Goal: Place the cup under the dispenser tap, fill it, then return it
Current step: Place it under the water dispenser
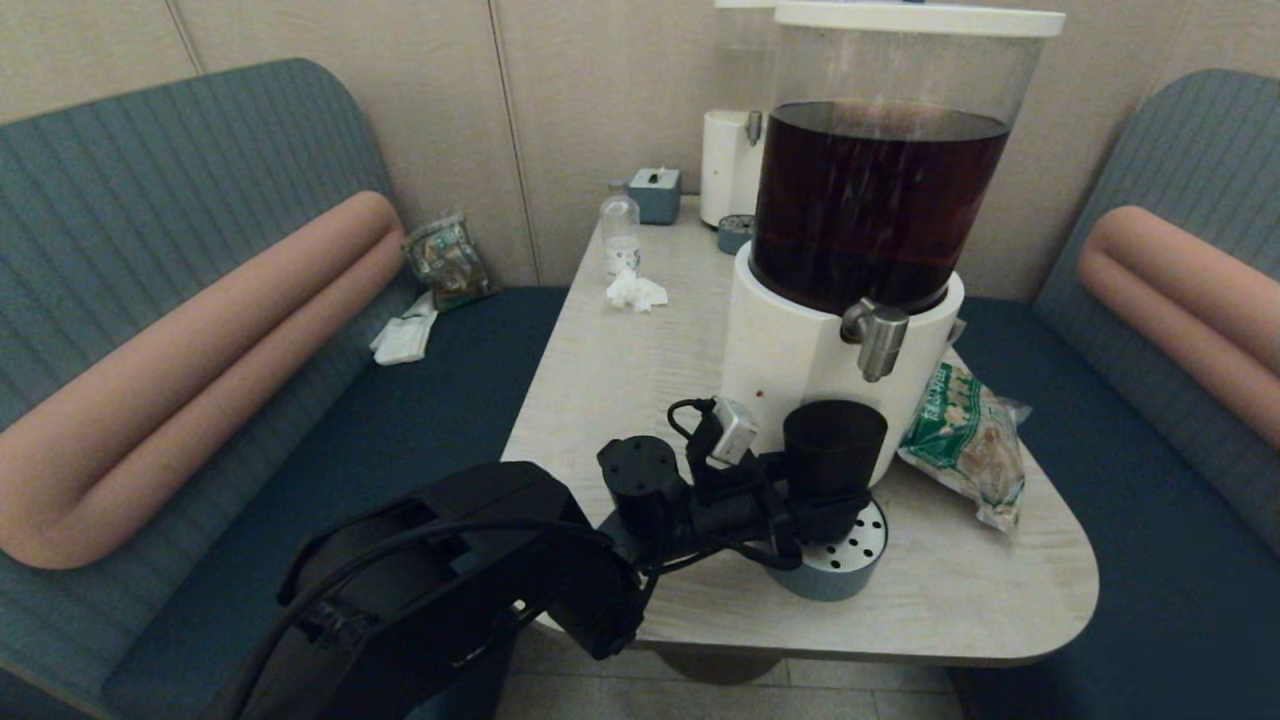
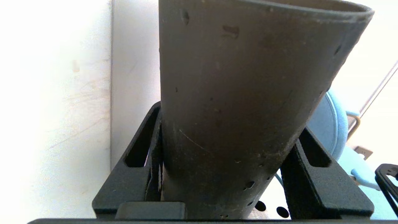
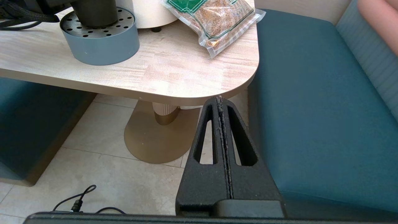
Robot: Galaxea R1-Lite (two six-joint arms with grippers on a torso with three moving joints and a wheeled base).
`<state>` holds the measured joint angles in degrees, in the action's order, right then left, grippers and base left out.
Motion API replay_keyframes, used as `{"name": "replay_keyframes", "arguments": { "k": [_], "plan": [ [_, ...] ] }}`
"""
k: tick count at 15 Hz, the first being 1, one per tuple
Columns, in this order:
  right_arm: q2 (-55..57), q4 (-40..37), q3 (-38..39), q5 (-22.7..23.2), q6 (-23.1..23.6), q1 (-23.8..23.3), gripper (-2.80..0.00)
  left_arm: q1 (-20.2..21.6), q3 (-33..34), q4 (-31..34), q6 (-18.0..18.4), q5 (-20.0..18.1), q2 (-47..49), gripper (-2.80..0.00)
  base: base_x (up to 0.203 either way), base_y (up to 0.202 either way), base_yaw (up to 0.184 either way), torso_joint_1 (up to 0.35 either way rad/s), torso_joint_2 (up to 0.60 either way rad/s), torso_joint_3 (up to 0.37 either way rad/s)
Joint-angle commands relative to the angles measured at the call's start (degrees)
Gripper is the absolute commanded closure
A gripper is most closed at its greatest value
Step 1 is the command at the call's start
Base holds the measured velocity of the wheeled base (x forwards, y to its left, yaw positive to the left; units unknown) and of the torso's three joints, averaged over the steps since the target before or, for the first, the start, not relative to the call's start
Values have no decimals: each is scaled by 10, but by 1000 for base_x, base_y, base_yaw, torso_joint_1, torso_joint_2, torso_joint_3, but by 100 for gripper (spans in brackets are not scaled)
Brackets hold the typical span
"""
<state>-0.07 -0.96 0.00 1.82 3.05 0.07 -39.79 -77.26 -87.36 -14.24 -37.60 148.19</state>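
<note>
Clamping the cup [image 1: 834, 440], the left gripper [image 1: 812, 500] holds it directly below the dispenser tap [image 1: 877, 338].

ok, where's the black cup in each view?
Head: cup at lower centre, below the tap, gripped by the left hand.
Left wrist: cup fills the middle.
Right wrist: only its base, at the top left.
Shared landmark: the grey drip tray with holes.

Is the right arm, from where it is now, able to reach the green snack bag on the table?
Probably yes: the right gripper, shut, sits below the table corner, and the snack bag lies near that edge, nothing between.
</note>
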Motion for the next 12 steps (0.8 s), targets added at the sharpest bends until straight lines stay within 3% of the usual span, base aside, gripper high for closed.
{"name": "replay_keyframes", "arguments": {
  "k": [1,2,12],
  "plan": [
    [0,0,1,0,0,0,0,0,0,-3,-1,-2,2,0,0,0,0,0,0,0],
    [0,0,1,0,0,0,0,0,0,-3,-1,-1,2,-280,0,0,0,0,0,0],
    [0,0,1,0,0,0,0,0,8,-3,2,0,-9,-280,0,0,0,0,0,0]
  ]
}}
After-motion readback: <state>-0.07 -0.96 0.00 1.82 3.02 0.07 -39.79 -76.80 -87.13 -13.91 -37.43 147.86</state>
